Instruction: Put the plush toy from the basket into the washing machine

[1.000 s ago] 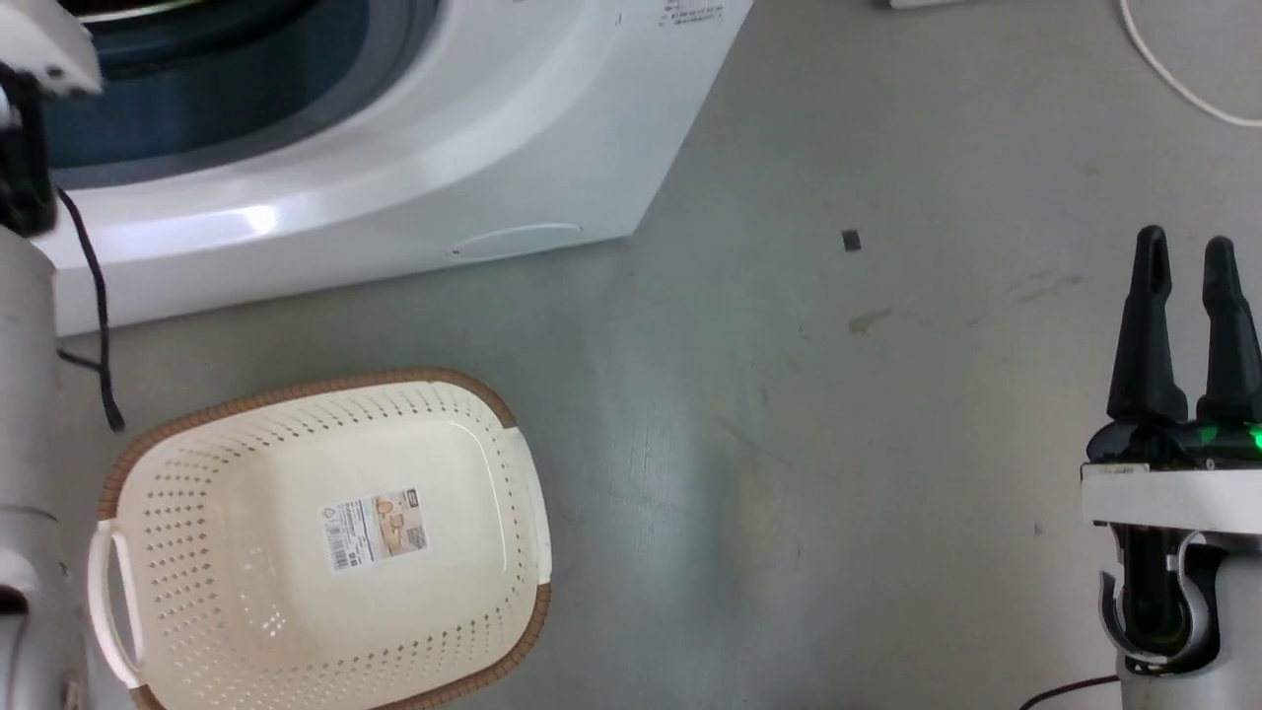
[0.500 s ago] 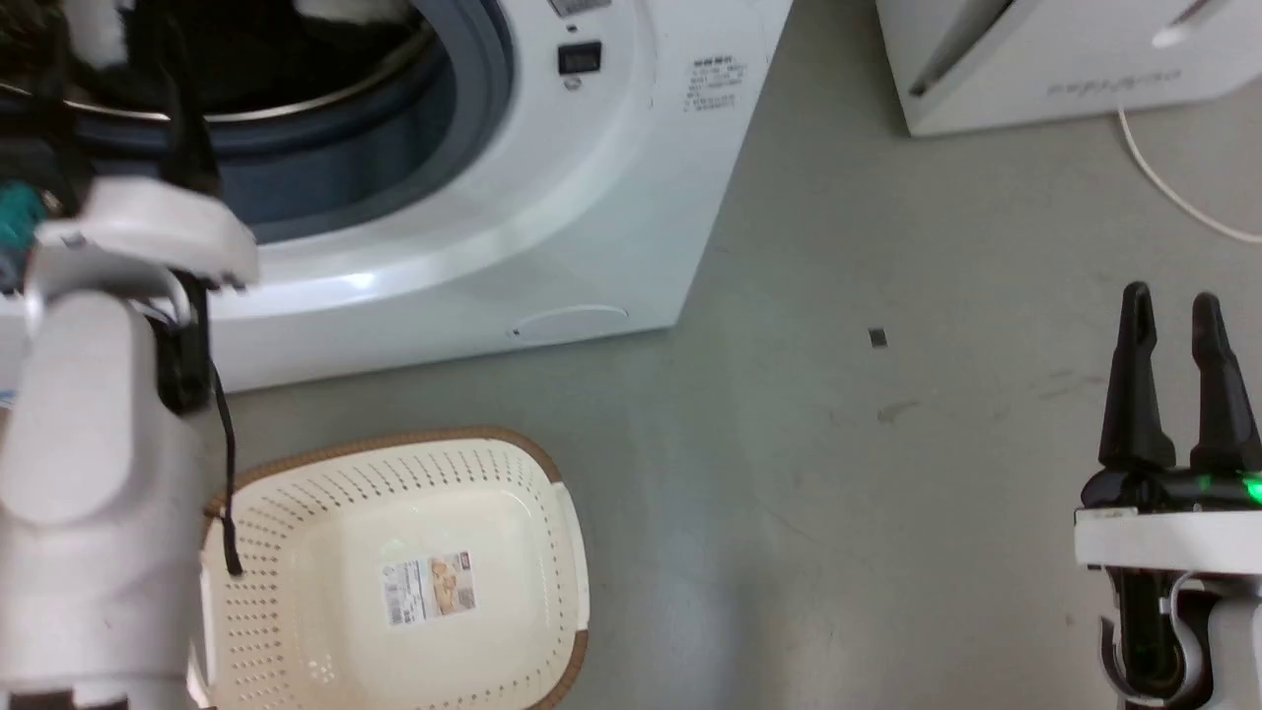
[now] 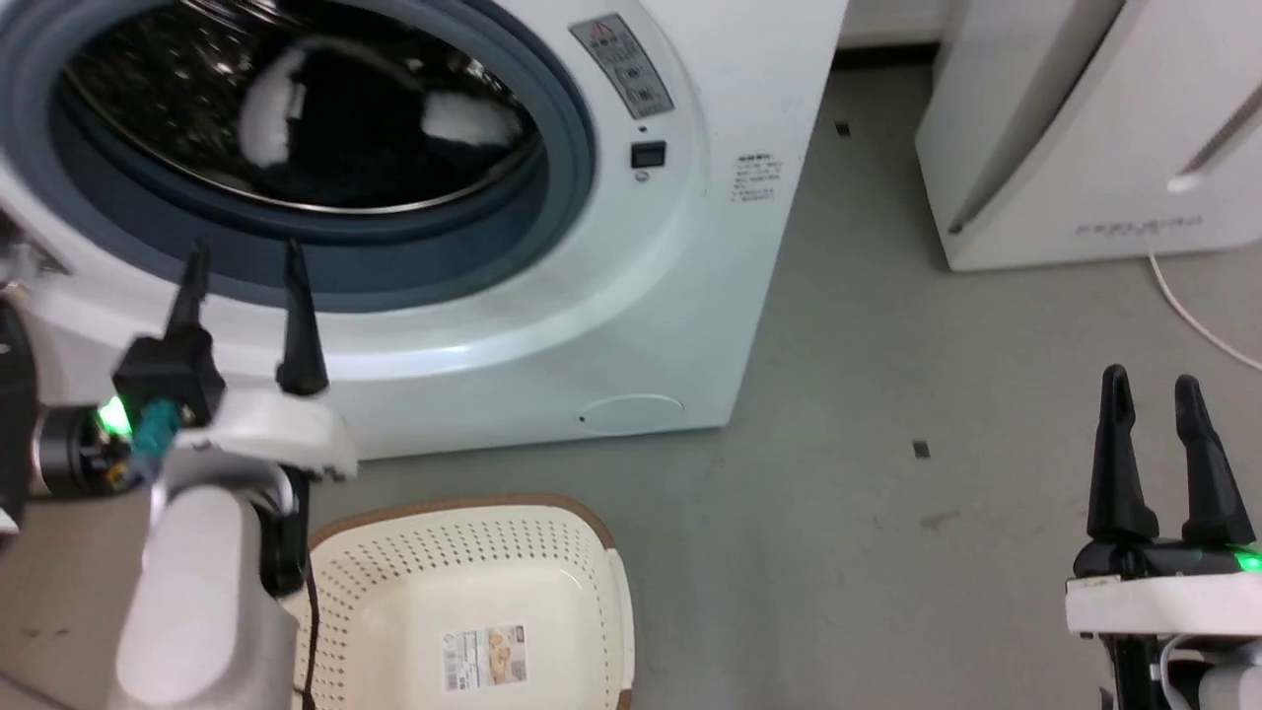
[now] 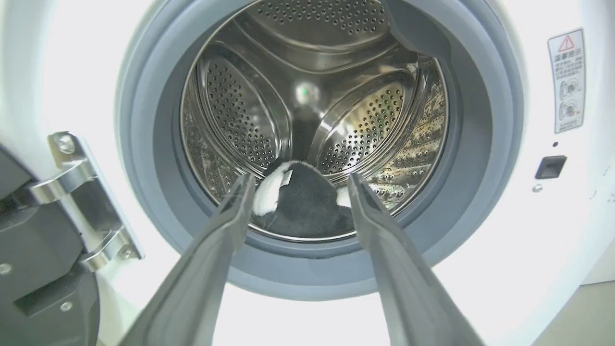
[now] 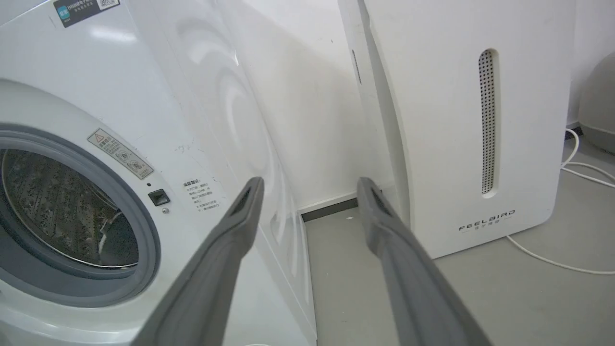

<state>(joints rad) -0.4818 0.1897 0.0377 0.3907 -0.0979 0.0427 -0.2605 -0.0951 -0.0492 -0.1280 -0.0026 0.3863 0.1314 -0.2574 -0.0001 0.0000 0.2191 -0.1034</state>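
**Toy placed in the drum.** The fluffy black-and-white penguin plush toy (image 4: 302, 206) lies at the bottom of the shiny perforated steel drum (image 4: 240, 110) of the large white front-loading washing machine (image 3: 631, 316), just behind the grey rubber door seal (image 4: 144, 120). The left gripper (image 3: 244, 251) hovers outside the door opening, its two dark fingers spread wide and holding nothing. The cream perforated plastic basket (image 3: 473, 562) with a brown rim stands on the grey floor (image 3: 838, 542) before the washer. The right gripper (image 3: 1149, 380) stands well apart at the right, fingers parted and empty.
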